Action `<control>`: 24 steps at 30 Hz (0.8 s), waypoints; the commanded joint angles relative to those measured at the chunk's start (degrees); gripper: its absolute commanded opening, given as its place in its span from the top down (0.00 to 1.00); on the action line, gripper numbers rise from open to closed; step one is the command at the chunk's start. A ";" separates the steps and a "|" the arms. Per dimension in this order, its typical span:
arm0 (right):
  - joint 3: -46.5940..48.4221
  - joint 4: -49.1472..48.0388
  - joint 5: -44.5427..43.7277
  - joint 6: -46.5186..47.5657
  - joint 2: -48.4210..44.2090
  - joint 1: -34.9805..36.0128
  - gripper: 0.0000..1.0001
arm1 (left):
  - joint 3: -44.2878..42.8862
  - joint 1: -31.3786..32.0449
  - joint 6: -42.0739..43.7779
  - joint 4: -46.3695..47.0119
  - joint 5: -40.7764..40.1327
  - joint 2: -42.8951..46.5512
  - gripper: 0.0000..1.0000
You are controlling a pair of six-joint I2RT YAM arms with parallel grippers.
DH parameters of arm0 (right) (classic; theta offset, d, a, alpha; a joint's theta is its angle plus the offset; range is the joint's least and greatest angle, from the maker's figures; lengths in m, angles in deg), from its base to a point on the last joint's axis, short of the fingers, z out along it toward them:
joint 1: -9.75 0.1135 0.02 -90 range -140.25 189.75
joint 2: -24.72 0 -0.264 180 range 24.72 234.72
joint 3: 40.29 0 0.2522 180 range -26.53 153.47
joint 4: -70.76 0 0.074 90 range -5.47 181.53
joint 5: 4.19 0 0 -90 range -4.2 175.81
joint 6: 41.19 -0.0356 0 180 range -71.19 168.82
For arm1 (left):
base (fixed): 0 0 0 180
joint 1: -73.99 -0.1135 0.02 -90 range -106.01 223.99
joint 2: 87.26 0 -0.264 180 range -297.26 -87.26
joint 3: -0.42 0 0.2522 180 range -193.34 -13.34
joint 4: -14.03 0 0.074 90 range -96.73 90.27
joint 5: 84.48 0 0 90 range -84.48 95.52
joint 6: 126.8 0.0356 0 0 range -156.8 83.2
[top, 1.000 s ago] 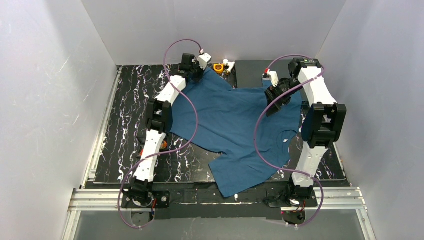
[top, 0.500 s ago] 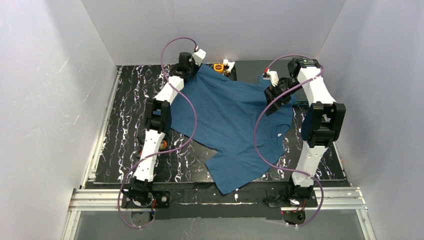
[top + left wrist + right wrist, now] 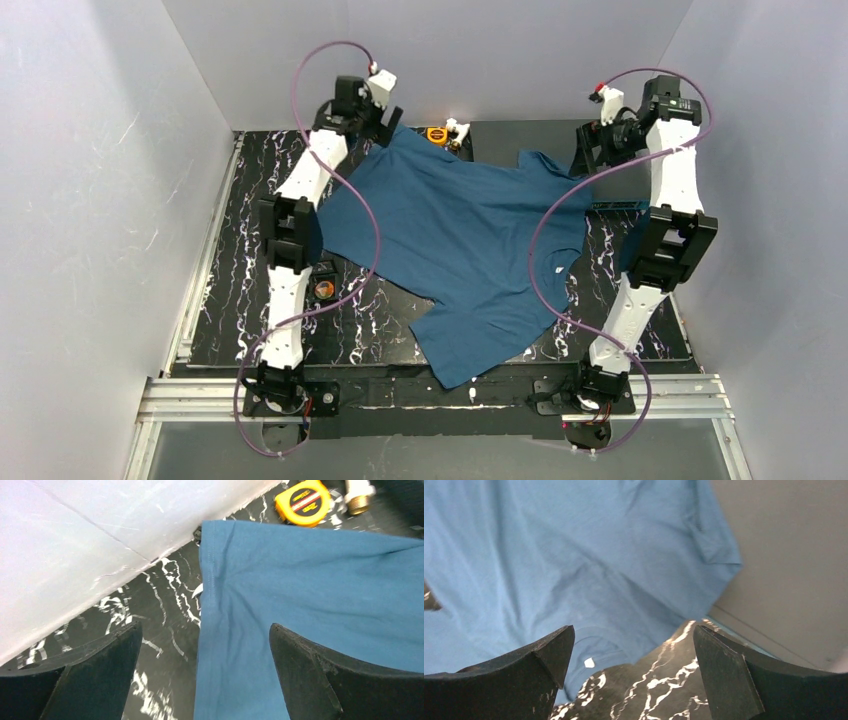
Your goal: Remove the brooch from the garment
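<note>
The garment (image 3: 460, 230) is a dark teal-blue T-shirt lying spread across the black marbled table (image 3: 240, 250), with one sleeve reaching the near edge. My left gripper (image 3: 383, 128) hangs open above its far left corner. In the left wrist view the hem of the garment (image 3: 310, 590) runs between the spread fingers of the left gripper (image 3: 204, 627), untouched. My right gripper (image 3: 588, 160) is open and raised over the far right sleeve. Below the right gripper (image 3: 634, 628), the garment (image 3: 549, 555) shows its collar and a white label (image 3: 588, 662). No brooch shows on the cloth.
A yellow tape measure (image 3: 437, 133) and a white fitting (image 3: 457, 128) sit at the back, just past the shirt's corner. A small orange-and-black round thing (image 3: 325, 290) lies beside the left arm; I cannot tell what it is. A grey board (image 3: 784, 555) covers the back right. White walls stand close round the table.
The left gripper opened and let go of the shirt's far corner. Both arms rose and drew back toward the rear wall. The shirt settled flatter.
</note>
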 commanded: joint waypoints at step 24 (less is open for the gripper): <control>-28.89 -9.24 -6.74 -8.01 -23.87 6.30 0.02 | 32.86 -10.71 -14.64 -53.96 14.46 54.17 0.02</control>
